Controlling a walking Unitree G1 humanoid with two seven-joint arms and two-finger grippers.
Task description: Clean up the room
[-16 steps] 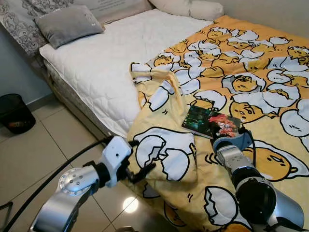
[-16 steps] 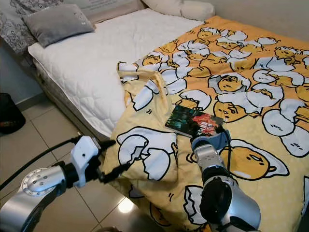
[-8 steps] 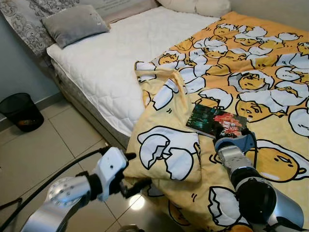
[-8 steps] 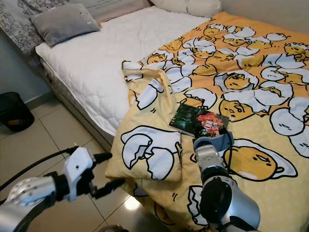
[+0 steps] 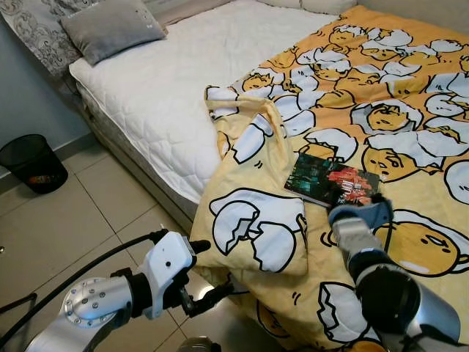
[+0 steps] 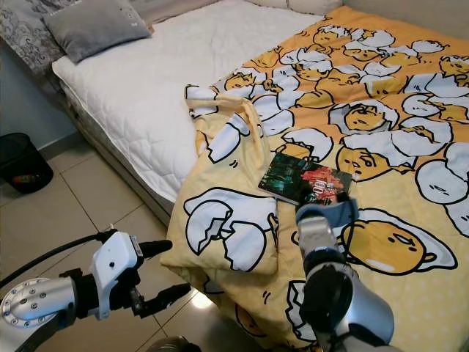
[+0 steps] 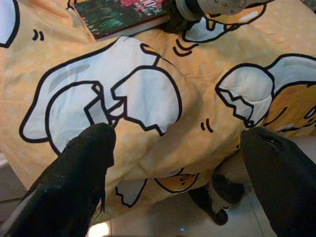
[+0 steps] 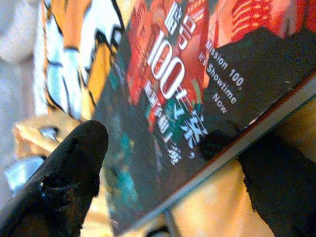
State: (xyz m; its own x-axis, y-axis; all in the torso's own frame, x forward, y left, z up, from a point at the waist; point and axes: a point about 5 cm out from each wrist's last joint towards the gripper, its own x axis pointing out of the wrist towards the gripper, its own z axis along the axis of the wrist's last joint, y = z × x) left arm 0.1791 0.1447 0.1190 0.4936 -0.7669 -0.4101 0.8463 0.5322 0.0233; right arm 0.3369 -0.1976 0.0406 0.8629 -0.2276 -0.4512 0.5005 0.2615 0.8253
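Centre right of the left eye view, a book (image 5: pixel 332 180) lies on the rumpled blanket (image 5: pixel 381 110), not yet lifted; tidying looks barely begun. Left wrist view: left gripper (image 7: pixel 182 163) spread, empty, near the blanket's hanging edge. Right wrist view: right gripper (image 8: pixel 173 163) spread around the book's corner, ungrasped.

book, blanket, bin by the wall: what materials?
Book: paper, glossy printed cover, judging by the sheen and sharp print in the right wrist view. Blanket: soft woven fabric, matte; it creases and drapes over the bed edge. Bin: looks like black wire mesh, probably metal, too small to be sure.
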